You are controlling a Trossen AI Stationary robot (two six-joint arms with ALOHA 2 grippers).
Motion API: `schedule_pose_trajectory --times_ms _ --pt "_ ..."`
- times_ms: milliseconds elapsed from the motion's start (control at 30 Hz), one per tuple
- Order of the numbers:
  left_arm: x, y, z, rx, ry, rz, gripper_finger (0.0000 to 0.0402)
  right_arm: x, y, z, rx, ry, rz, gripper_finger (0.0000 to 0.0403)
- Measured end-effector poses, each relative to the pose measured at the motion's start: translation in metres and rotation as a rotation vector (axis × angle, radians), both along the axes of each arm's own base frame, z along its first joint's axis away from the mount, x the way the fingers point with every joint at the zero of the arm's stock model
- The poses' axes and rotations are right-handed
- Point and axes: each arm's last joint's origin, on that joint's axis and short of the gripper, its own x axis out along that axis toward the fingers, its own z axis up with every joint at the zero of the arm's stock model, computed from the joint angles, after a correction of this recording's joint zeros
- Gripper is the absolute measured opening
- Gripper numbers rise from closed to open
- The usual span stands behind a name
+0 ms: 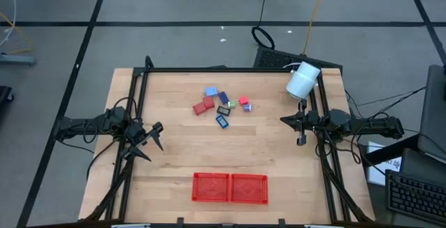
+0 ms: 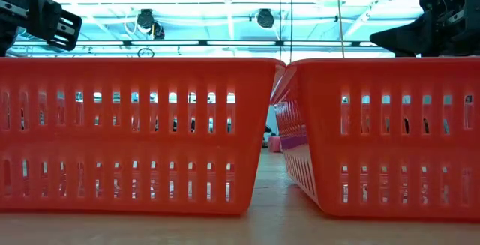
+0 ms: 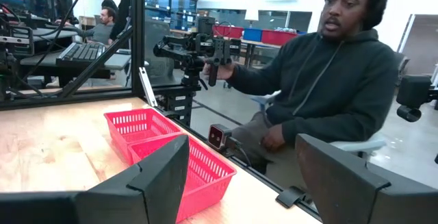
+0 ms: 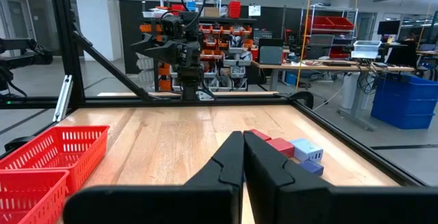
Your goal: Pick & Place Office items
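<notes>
The office items lie in a loose cluster on the wooden table, far of its middle: red, light blue, dark blue, black and green blocks. The right wrist view shows some of them just past my right fingers. My left gripper hangs open at the table's left edge, its fingers wide apart with nothing between them. My right gripper hangs shut at the right edge, fingertips together and empty. Both are well away from the items.
Two red mesh trays stand side by side at the near edge and fill the low view. A white cylinder sits at the far right corner. A black frame rims the table. A person sits beyond the near edge.
</notes>
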Motion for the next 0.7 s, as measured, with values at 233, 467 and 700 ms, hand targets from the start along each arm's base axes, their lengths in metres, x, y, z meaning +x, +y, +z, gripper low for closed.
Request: schedule_pose_trajectory --times_ms 233,467,700 --pt "0.0000 0.0000 0.0000 0.000 0.000 0.000 0.0271 0.0000 0.0000 0.0001 0.000 -0.001 0.000 0.0000" --pt "0.0000 0.0000 0.0000 0.000 0.000 0.000 0.0271 0.0000 0.0000 0.0001 0.065 -0.008 0.006 0.0000" --pt "0.0000 0.0000 0.0000 0.000 0.000 0.000 0.0271 0.0000 0.0000 0.0001 0.237 -0.028 0.020 0.0000"
